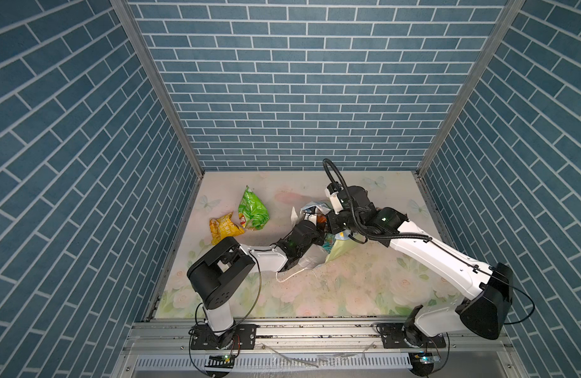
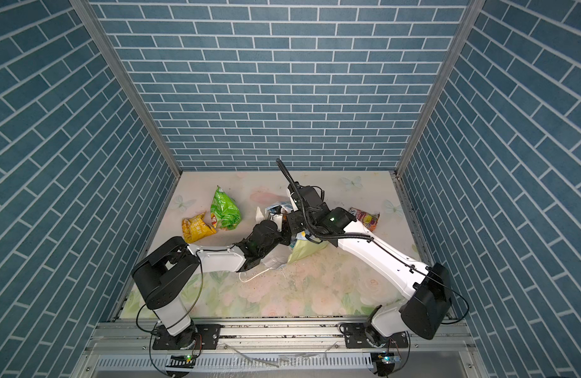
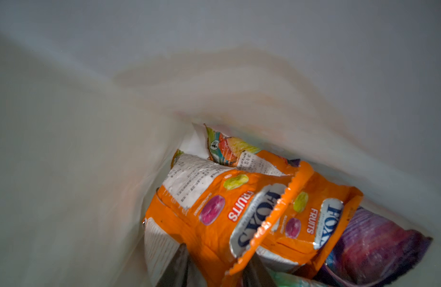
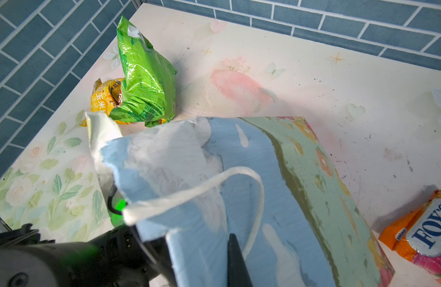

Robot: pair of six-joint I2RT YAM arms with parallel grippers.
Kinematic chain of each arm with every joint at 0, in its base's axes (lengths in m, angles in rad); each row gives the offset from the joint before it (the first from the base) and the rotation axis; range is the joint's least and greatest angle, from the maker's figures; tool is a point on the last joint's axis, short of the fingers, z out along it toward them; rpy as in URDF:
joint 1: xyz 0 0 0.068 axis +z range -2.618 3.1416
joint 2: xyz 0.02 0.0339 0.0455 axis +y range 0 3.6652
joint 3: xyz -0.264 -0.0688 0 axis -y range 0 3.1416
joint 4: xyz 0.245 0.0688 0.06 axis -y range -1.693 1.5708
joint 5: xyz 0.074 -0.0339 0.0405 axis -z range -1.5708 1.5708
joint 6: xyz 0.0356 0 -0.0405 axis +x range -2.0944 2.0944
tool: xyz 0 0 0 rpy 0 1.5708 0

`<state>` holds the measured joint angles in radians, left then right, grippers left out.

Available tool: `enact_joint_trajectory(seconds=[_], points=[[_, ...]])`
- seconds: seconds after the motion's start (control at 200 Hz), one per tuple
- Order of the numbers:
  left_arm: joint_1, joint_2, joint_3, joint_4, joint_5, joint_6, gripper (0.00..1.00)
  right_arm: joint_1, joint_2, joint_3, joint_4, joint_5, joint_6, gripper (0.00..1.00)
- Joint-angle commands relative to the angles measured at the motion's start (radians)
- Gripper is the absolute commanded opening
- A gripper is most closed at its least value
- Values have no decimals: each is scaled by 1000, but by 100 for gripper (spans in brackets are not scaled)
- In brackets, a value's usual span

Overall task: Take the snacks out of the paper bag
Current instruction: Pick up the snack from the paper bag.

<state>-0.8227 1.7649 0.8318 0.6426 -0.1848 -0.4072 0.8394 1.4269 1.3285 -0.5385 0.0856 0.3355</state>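
The paper bag [image 1: 339, 248] [image 2: 303, 250] lies on its side mid-table, its blue-and-floral front [image 4: 276, 174] facing up. My left gripper [image 3: 218, 253] is deep inside the bag and hidden in both top views. Its two dark fingers press on either side of an orange FOX'S packet [image 3: 209, 216]. A second orange packet [image 3: 309, 218], a purple pack [image 3: 378, 243] and a colourful packet [image 3: 229, 146] lie beside it. My right gripper [image 4: 202, 248] is shut on the bag's torn rim. On the table lie a green chip bag [image 1: 253, 212] [image 4: 144, 82], a yellow packet [image 1: 223, 229] and another orange FOX'S packet [image 2: 366, 218] [image 4: 423, 231].
Blue brick-pattern walls [image 1: 299, 98] close in the floral table [image 1: 348, 288] on three sides. A metal rail [image 1: 315, 330] runs along the front. One white cord handle [image 1: 290, 276] trails on the table below the bag. Both arms meet over the bag's mouth.
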Motion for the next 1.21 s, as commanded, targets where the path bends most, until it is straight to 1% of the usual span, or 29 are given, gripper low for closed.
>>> enact_joint_trajectory(seconds=[0.0,0.065,0.18,0.215,0.325,0.805,1.2], points=[[14,24,28,-18,9,4,27,4,-14,1,16,-24,27,0],[15,23,24,-17,8,1,20,3,-16,0,17,-22,27,0],[14,4,9,-16,3,0,19,3,-14,-1,14,-12,25,0],[15,-5,4,-15,2,-1,17,3,-14,-2,14,-9,25,0],[14,-33,-18,-11,-3,1,0,2,-13,-5,12,-1,27,0],[15,-140,-75,-19,8,2,0,3,6,8,3,23,30,0],[14,-213,-98,-27,11,8,0,3,30,35,-24,84,20,0]])
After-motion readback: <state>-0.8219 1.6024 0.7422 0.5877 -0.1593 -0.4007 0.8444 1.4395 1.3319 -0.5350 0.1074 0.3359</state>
